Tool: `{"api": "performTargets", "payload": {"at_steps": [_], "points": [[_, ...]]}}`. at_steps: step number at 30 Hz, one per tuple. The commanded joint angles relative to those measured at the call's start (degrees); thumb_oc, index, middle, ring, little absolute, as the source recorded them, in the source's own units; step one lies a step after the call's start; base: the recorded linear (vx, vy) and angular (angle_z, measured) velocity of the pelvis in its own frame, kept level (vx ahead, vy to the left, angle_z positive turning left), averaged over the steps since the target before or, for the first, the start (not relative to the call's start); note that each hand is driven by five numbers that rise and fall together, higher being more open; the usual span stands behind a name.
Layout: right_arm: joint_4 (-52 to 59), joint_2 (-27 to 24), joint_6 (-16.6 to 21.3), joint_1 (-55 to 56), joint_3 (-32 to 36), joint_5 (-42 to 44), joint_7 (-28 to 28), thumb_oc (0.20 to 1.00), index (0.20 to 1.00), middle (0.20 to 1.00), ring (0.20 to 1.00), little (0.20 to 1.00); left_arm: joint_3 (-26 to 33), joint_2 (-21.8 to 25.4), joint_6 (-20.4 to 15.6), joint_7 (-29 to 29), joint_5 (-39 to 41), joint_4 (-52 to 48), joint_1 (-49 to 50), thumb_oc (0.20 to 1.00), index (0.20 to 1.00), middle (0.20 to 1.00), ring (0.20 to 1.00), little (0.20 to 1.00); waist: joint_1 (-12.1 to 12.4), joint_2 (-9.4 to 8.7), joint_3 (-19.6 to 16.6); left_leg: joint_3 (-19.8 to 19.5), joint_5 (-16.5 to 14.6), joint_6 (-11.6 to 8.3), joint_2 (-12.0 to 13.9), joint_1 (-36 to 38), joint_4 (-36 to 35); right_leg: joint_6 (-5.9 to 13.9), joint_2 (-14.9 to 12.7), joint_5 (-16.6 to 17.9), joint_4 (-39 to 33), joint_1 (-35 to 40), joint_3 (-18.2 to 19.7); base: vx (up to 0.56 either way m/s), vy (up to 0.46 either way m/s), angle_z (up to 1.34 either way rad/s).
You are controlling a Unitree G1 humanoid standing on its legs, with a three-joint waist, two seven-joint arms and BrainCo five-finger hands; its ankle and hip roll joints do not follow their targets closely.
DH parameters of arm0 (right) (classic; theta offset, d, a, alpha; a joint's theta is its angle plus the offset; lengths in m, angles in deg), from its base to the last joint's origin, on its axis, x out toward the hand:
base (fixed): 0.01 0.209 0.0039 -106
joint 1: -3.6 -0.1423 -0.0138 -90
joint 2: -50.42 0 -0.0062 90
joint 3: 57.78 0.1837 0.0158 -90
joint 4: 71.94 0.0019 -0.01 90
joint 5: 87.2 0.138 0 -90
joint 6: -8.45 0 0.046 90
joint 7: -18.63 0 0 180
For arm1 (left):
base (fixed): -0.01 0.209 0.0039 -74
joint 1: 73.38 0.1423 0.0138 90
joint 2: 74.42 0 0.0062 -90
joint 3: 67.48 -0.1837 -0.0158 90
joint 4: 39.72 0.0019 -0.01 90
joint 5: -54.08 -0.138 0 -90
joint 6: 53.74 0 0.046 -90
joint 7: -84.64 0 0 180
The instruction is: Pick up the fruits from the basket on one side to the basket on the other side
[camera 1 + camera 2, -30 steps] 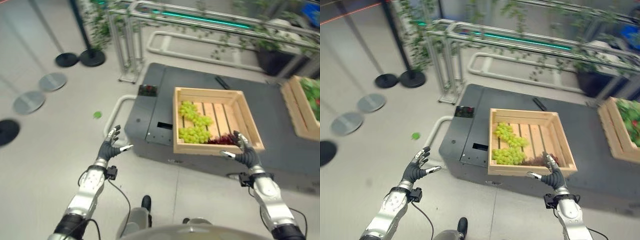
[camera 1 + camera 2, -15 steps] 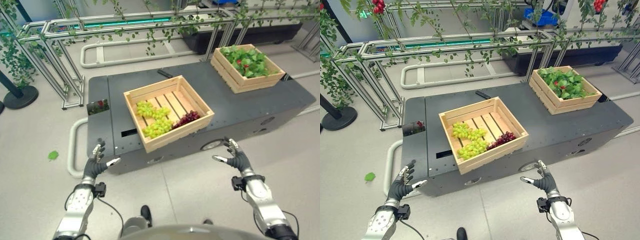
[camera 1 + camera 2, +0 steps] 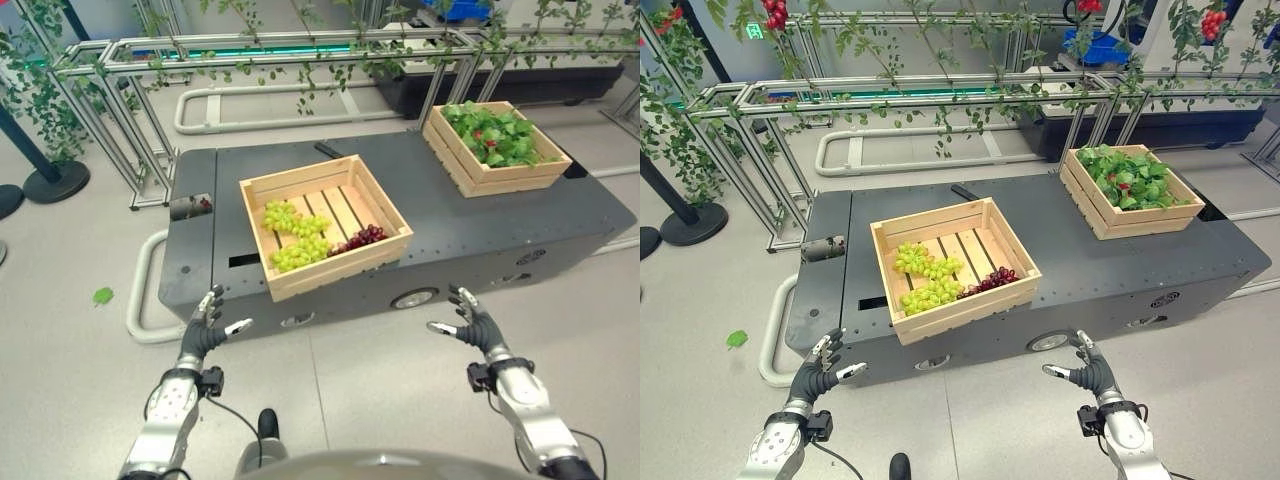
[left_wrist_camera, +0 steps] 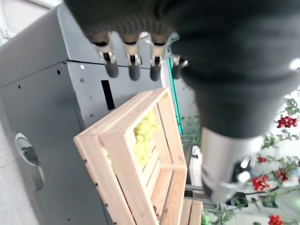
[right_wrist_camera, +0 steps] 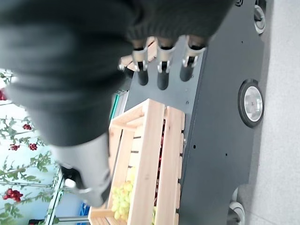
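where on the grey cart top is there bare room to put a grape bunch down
Bare top lies between the near crate and the leafy crate, and along the cart front right of the near crate. Inside the near crate, the slats behind the green grapes and dark grapes are free; its front is crowded. The leafy crate is full.

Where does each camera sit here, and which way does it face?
Left eye view: on the head, looking down at the grape crate on the dark cart; both open hands, left hand, right hand.
Right eye view: the same scene, slightly offset, plus the leafy crate.
Left wrist view: along the left hand's fingers toward the grape crate.
Right wrist view: along the right hand toward that crate.
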Motion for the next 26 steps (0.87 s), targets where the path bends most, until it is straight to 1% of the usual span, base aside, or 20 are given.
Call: {"api": "performTargets", "payload": {"at_steps": [1, 2, 9, 16, 26], "points": [[1.68, -1.84, 2.54, -2.62, 1.68, 2.20, 0.50, 1.000, 1.000, 1.000, 1.000, 1.000, 0.12, 0.32, -1.75, -0.06, 2.20, 2.04, -4.30, 1.000, 1.000, 1.000, 1.000, 1.000, 0.43, 0.90, 1.01, 0.54, -9.53, -1.33, 2.48, 4.58, 5.91, 0.72, 0.02, -1.20, 0.21, -3.36, -0.58, 0.01, -0.033, 0.03], [1.23, -1.71, 2.44, -2.56, 1.35, 1.98, 0.60, 1.000, 1.000, 1.000, 1.000, 1.000, 0.02, -0.33, -1.55, -0.02, 2.89, 2.98, -4.22, 1.000, 1.000, 1.000, 1.000, 1.000, 0.51, 1.04, 1.00, 0.43, -9.43, -1.44, 2.53, 4.66, 5.84, 0.62, 0.12, -1.40, 0.21, -3.13, -0.54, 0.00, 0.000, 0.00], [0.19, -1.42, 2.35, -2.53, 1.05, 1.65, 0.77, 1.000, 1.000, 1.000, 1.000, 1.000, -0.06, -0.85, -1.41, 0.07, 3.38, 3.83, -3.79, 1.000, 1.000, 1.000, 1.000, 1.000, 0.62, 1.34, 0.85, 0.00, -9.38, -1.41, 2.55, 5.11, 5.43, 0.37, 0.17, -1.67, 0.21, -2.31, -0.71, 0.01, -0.008, 0.04], [-0.22, -0.73, 2.42, -2.86, 0.54, 1.79, 1.04, 1.000, 1.000, 1.000, 1.000, 1.000, -0.38, -0.48, -1.46, -0.58, 3.21, 4.25, -4.46, 1.000, 1.000, 1.000, 1.000, 1.000, 0.42, 1.04, 0.49, -0.67, -9.77, -1.36, 2.23, 5.38, 5.36, 0.21, 0.10, -1.77, 0.21, -1.61, -1.02, 0.02, 0.006, 0.06], [-0.67, -0.62, 2.24, -2.77, 0.11, 1.59, 1.19, 1.000, 1.000, 1.000, 1.000, 1.000, -0.65, -0.48, -1.26, -0.77, 3.32, 4.47, -4.42, 1.000, 1.000, 1.000, 1.000, 1.000, 0.47, 0.89, 0.20, -0.50, -9.87, -1.21, 2.01, 6.25, 4.83, 0.13, 0.21, -1.93, 0.39, -1.18, -0.93, 0.00, 0.001, 0.00]]}}
